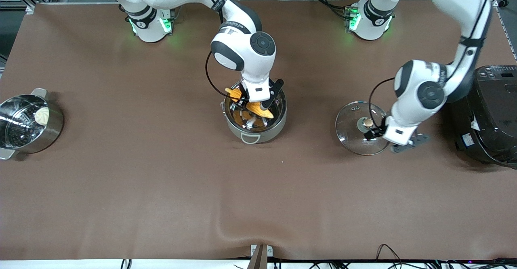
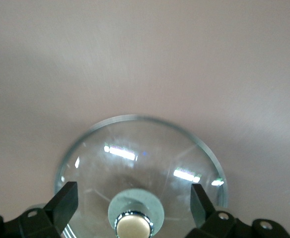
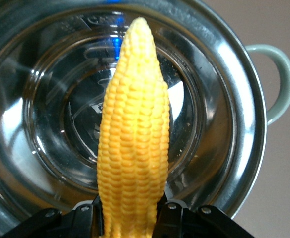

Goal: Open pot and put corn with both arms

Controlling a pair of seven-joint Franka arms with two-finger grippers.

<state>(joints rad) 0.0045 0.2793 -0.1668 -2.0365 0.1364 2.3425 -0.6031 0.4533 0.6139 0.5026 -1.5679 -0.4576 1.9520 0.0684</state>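
The steel pot (image 1: 255, 119) stands open at the table's middle. My right gripper (image 1: 252, 103) is shut on the yellow corn (image 1: 258, 109) and holds it over the pot's mouth. In the right wrist view the corn (image 3: 133, 134) hangs above the pot's shiny inside (image 3: 50, 124). The glass lid (image 1: 355, 127) lies flat on the table toward the left arm's end, its brass knob (image 1: 368, 122) up. My left gripper (image 1: 373, 133) is open over the lid, its fingers (image 2: 65, 201) either side of the knob (image 2: 133, 225) and clear of it.
A steamer pot with a white bun (image 1: 26, 121) stands at the right arm's end of the table. A large black cooker (image 1: 488, 115) stands at the left arm's end, close beside my left arm.
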